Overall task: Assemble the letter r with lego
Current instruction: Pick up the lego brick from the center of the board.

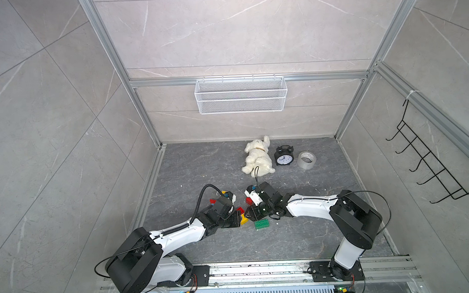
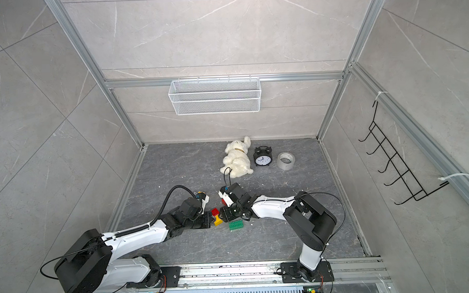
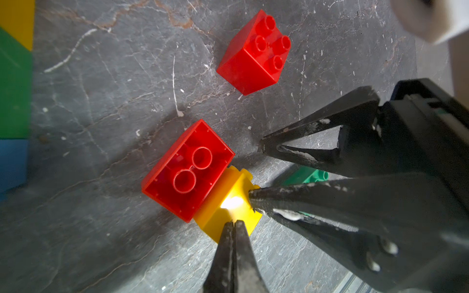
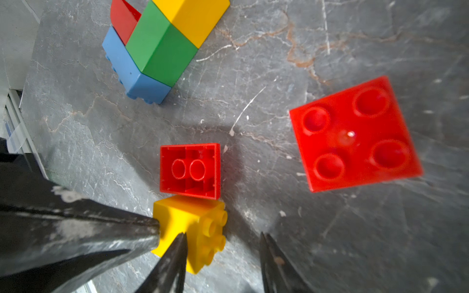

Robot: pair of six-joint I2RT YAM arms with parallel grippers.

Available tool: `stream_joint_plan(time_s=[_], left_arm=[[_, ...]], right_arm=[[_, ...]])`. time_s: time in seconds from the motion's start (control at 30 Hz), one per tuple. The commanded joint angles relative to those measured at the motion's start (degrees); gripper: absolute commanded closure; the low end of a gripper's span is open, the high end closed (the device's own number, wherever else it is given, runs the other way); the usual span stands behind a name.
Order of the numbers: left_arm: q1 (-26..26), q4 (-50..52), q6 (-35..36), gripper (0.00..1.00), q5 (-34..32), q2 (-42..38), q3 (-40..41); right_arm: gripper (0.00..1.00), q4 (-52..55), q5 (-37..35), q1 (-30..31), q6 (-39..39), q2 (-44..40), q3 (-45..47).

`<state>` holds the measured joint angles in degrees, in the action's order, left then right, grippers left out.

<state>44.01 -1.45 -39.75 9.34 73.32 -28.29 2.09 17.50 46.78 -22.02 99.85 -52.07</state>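
In both top views the left gripper (image 1: pixel 238 219) and the right gripper (image 2: pixel 223 214) stood nose to nose over the near middle of the grey floor slab (image 1: pixel 298 236). Between them lay a yellow brick (image 1: pixel 244 219), and an upturned red brick (image 1: pixel 239 210) touched its far side. A green flat brick (image 1: pixel 262 224) lay just beside the right gripper on the near side, and a square red brick (image 1: pixel 248 201) showed partly from under the right wrist. A white plush toy (image 1: pixel 258 158), a black alarm clock (image 1: pixel 283 157) and a tape roll (image 1: pixel 307 160) stood close together at the back. In the left wrist view the left gripper's jaws were closed tip to tip with nothing between them, and the joined tips touched a side of the yellow brick (image 3: pixel 225 205). The right gripper's fingers stood apart: one fingertip (image 3: pixel 256 201) rested against the brick's studded end and the other hung clear of it. A stack of bricks (image 3: pixel 15 83) was cut off at the frame edge. In the right wrist view the yellow brick lay on its side. One finger of the parted right gripper overlapped the brick and the other stood clear of it. The upturned red brick (image 4: pixel 190 171) showed its hollow underside. The square red brick (image 4: pixel 355 134) sat studs up, near but apart. The stack (image 4: pixel 157 50), in blue, green, yellow and red, lay tipped over farther off.
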Motion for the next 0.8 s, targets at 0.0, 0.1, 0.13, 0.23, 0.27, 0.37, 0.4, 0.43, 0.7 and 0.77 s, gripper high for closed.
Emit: stream_joint_plan(time_s=[0.0, 0.1, 0.13, 0.23, 0.27, 0.37, 0.4, 0.43, 0.7, 0.77], left_arm=[[-0.15, 5.73, 1.21, 1.0, 0.62, 0.03, -0.9], [-0.15, 7.9, 0.08, 1.0, 0.43, -0.68, -0.21], [-0.15, 8.48, -0.57, 1.0, 0.41, -0.88, 0.06], [-0.15, 9.94, -1.88, 1.0, -0.06, -1.51, 0.93], [-0.15, 10.19, -2.51, 1.0, -0.18, -1.6, 1.17], [-0.15, 10.85, -3.65, 1.0, -0.2, -1.41, 1.74], [-0.13, 10.78, -3.8, 1.0, -0.18, -1.18, 1.89], [-0.14, 10.67, -4.02, 1.0, -0.26, -0.78, 2.06], [-0.06, 8.93, -4.32, 1.0, -2.04, -1.68, 3.09], [-0.06, 8.92, -4.87, 1.0, -3.28, -3.33, 3.72]], right_arm=[[0.48, 2.15, -2.24, -0.44, 0.75, -2.7, -0.34], [0.45, 2.29, -2.16, -1.0, 0.66, -3.71, -0.56], [0.45, 2.53, -2.2, -1.17, 0.71, -3.66, -0.76], [0.45, 3.14, -2.28, -1.32, 1.19, -3.1, -1.35], [0.45, 3.38, -2.2, -1.35, 1.32, -2.75, -1.5], [0.45, 4.23, -2.2, -1.38, 1.63, -1.98, -2.05], [0.45, 4.4, -2.12, -1.38, 1.71, -1.65, -2.19], [0.45, 4.63, -1.9, -1.4, 1.72, -1.32, -2.36], [0.4, 1.52, 7.55, -1.12, 0.59, 1.15, -3.17], [0.4, 1.52, 7.96, -0.91, 0.49, 1.82, -3.43]])
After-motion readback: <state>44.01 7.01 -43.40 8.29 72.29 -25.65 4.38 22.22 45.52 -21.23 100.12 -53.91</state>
